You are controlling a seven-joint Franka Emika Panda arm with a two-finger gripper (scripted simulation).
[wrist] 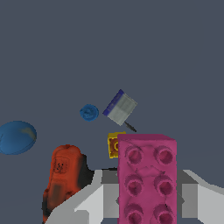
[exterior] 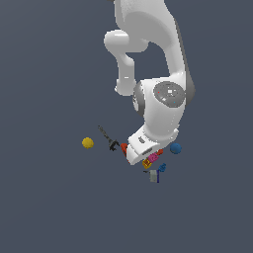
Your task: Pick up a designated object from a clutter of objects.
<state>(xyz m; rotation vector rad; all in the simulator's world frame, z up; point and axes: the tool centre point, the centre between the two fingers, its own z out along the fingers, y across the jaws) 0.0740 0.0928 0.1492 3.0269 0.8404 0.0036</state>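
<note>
From my wrist camera the magenta-pink studded brick (wrist: 147,179) fills the foreground, sitting between the two pale fingers (wrist: 89,205) of the gripper (wrist: 146,203), which appear closed against its sides. I see the yellow cube (wrist: 114,145) just behind the brick, the orange-red and black drill (wrist: 63,177) beside it, and a blue ball (wrist: 16,137) further off. A small blue bit (wrist: 89,112) and a white-and-blue block (wrist: 120,107) lie beyond. From the exterior view the arm hangs low over the clutter on the grey floor (exterior: 49,207), the brick (exterior: 153,157) showing under the hand; the yellow ball (exterior: 87,143) and dark thin tool (exterior: 106,137) lie apart, toward the exterior view's left
</note>
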